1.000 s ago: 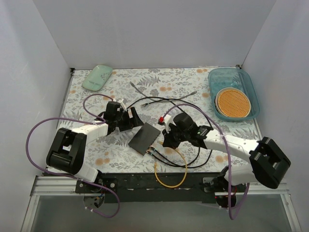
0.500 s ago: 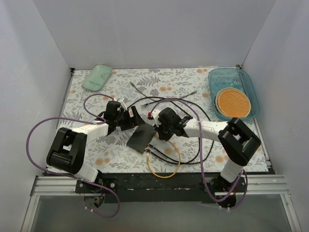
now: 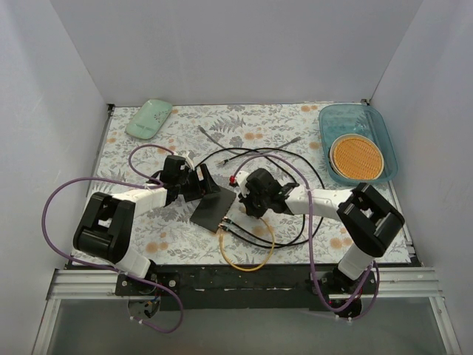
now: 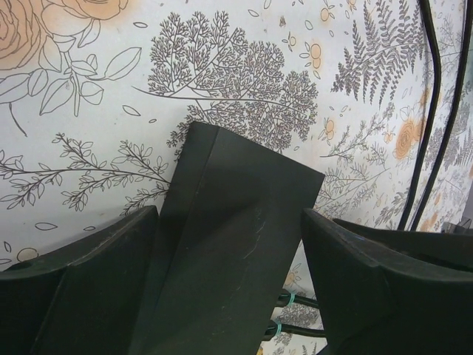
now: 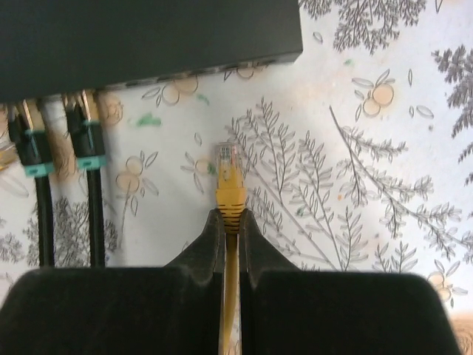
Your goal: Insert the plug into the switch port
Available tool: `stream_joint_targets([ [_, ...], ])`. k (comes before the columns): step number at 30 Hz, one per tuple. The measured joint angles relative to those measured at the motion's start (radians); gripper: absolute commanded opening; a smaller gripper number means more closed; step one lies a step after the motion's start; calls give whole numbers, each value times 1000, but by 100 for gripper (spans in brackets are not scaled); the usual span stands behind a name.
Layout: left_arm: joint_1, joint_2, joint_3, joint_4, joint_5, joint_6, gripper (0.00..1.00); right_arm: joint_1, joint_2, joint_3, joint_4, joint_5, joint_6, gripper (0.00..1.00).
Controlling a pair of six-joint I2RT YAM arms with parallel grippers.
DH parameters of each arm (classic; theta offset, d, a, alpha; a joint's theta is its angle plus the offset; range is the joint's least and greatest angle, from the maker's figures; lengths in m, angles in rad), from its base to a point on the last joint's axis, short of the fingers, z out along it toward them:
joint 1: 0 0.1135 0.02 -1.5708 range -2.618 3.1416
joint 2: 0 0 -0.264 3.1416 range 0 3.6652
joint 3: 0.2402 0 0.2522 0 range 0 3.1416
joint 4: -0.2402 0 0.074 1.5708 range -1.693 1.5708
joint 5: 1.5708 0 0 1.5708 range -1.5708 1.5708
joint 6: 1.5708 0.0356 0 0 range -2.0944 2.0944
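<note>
Switch nudged leftward, left jaws grasping it, right jaws clenched on plug.

The switch, a flat dark grey box, sits tilted mid-table with its socket edge facing 5 o'clock, and the yellow-booted, clear-tipped plug points at that edge, just short of it.
</note>
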State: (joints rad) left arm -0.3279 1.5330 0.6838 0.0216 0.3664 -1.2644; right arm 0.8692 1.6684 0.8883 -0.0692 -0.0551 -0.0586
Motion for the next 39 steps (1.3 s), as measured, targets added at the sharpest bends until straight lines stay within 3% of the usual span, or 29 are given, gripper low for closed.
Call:
stream_joint_targets([
  [8,1,16,0,9,6,-5,64,39,-123,-62,45,8,-2,1],
  [39,1,33,4,14,22,-4,62,146,-37,-61,126,108,7,1],
])
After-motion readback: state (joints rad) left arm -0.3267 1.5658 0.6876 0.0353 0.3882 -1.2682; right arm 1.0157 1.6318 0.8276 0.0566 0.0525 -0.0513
